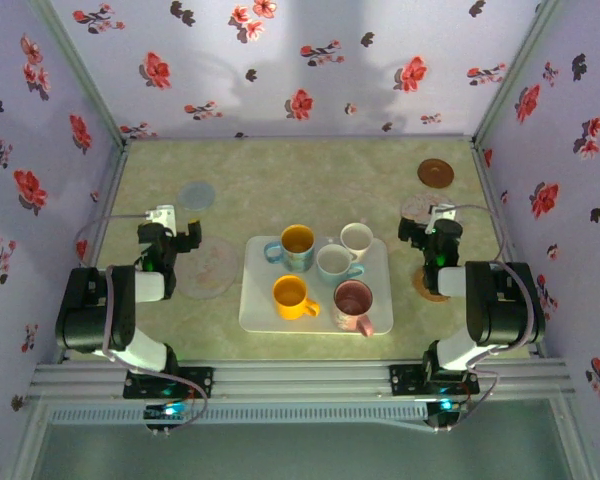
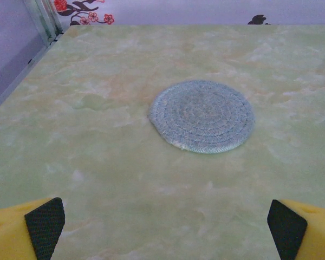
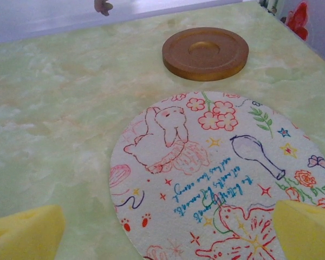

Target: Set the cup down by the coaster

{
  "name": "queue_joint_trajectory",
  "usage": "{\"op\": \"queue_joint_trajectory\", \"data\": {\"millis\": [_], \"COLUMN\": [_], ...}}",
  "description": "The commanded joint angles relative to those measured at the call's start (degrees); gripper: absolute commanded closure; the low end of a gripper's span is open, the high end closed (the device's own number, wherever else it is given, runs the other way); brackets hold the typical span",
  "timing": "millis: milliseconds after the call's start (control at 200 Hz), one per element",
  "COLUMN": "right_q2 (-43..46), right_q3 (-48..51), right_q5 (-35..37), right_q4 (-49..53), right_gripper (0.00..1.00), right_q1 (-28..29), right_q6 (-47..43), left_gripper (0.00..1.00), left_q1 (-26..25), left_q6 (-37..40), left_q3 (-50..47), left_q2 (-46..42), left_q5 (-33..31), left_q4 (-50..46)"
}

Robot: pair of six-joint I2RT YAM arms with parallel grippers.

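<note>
The left gripper (image 1: 176,226) is released: in the left wrist view its two yellow fingers (image 2: 21,230), each faced with a black pad, sit at the lower corners of the frame, wide apart, with nothing between them. It is positioned low over the bench (image 1: 310,165), and the grey-blue woven coaster (image 2: 202,115) lies ahead of it, apart from both fingers. The right gripper (image 1: 436,224) is likewise released. Its yellow fingers (image 3: 24,233) stand wide apart above the illustrated coaster (image 3: 216,179), a white disc printed with a rabbit, flowers and handwriting, and grasp nothing. Just beyond that disc lies the brown wooden coaster (image 3: 205,52), near the right rear corner of the bench. All five cups stand on the white tray (image 1: 255,315) at the centre of the bench, between the two arms and well apart from both grippers. The blue cup (image 1: 296,246), orange inside, is at the rear left. The white cup (image 1: 356,238) is at the rear right. The pale cup (image 1: 334,263) is in the middle. The orange cup (image 1: 290,296) is at the front left. The pink cup (image 1: 353,302) is at the front right. A pink round coaster (image 1: 212,268) lies just left of the tray. A tan coaster (image 1: 430,286) lies right of the tray, partly hidden under the right arm.
</note>
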State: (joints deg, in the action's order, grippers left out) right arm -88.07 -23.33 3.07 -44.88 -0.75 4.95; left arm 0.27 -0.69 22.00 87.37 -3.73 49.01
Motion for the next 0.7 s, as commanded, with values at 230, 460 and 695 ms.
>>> {"op": "queue_joint_trajectory", "data": {"millis": [230,460,695], "right_q2": [12.7,25.7,31.6], "right_q3": [-3.2,-8.8,-19.7], "right_q5": [5.8,9.6,5.6], "right_q4": [13.3,29.0,48.4], "right_gripper": [0.00,0.00,0.00], "right_q1": [4.1,4.5,4.5], "right_q6": [-2.5,6.8,12.5], "left_gripper": [0.00,0.01,0.01], "left_q1": [-0.2,-0.2,-0.2], "left_q6": [0.9,-0.7,-4.2], "left_q3": [1.3,10.0,27.0], "left_q2": [-14.3,-21.9,-22.8], "left_q5": [0.7,0.7,2.6], "left_q4": [-10.7,-25.5,-49.8]}}
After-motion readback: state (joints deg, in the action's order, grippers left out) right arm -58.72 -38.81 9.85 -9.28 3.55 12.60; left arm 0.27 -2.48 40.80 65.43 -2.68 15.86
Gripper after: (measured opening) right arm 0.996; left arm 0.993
